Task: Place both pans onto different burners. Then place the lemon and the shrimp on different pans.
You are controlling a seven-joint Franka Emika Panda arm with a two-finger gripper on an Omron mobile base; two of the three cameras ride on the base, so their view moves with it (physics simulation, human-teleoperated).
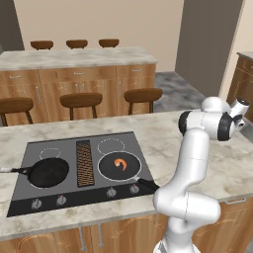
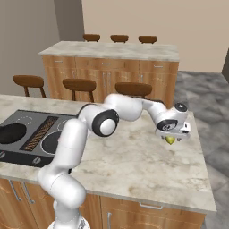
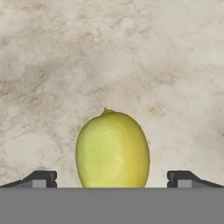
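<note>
Light is even and soft across all three views, bright enough that no corner falls dark. Shadows are faint: the white arm (image 2: 71, 147) shades grey on its undersides. The glass cooktop (image 1: 74, 197) shows no glare. Edges look soft and slightly blurred, with coarse marble texture on the counter (image 3: 131, 52). Straight lines stay straight toward the frame edges.
</note>
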